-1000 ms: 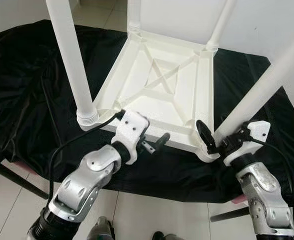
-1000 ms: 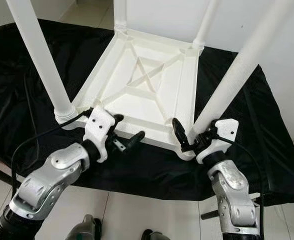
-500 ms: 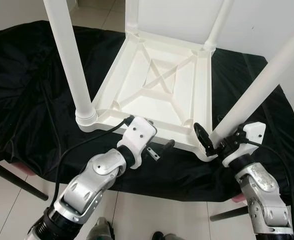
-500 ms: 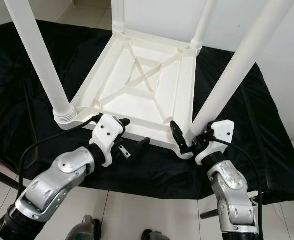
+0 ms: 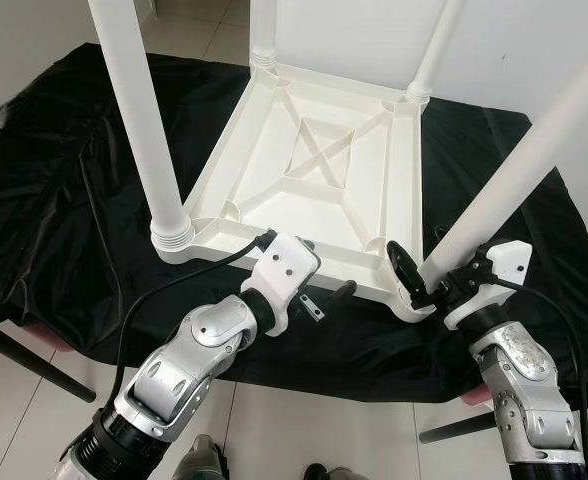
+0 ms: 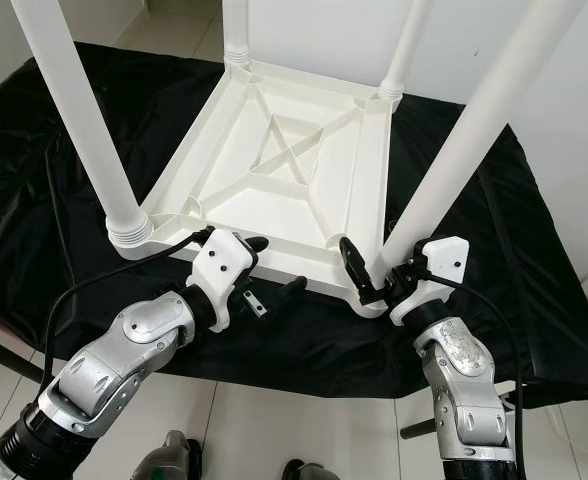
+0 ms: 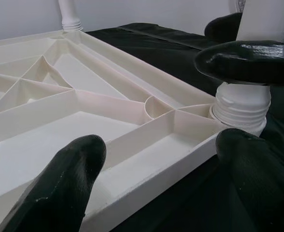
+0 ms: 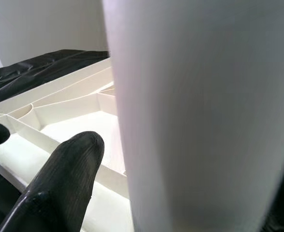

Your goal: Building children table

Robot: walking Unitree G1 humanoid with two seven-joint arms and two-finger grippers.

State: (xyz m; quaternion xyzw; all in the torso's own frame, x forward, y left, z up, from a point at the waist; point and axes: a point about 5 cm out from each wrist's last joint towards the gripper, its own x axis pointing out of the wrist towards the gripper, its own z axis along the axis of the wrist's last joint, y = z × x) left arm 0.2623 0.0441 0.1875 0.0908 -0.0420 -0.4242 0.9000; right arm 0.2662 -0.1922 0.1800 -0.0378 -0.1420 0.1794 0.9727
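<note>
The right hand (image 5: pixel 426 283) is open around the near-right leg (image 5: pixel 519 180) of the upturned white children table (image 5: pixel 324 170) just above its threaded foot, one black finger (image 8: pixel 60 183) on the inner side of the post and the other behind it, hidden by the leg. In the right wrist view the leg stands upright a little clear of that finger. This corner sits at about 5 o'clock of the table's ribbed underside.

The left hand (image 6: pixel 274 272) is at the near edge of the table, around 6 o'clock, with its fingers (image 7: pixel 60 188) spread wide and holding nothing; one lies over the rim and the other just outside it, above the cloth. A black cable (image 5: pixel 164 290) runs from this wrist back along the silver arm.

The table lies face down, its cross-braced underside up, on a black cloth (image 5: pixel 54 200) that covers the tabletop. Four white legs rise from its corners: the near-left leg (image 5: pixel 139 110) at 8 o'clock, seated in its threaded collar, the far-left leg (image 6: pixel 236 30) at 11 o'clock and the far-right leg (image 5: pixel 434 50) at 1 o'clock. Pale floor tiles (image 5: pixel 304 430) show below the cloth's near edge.
</note>
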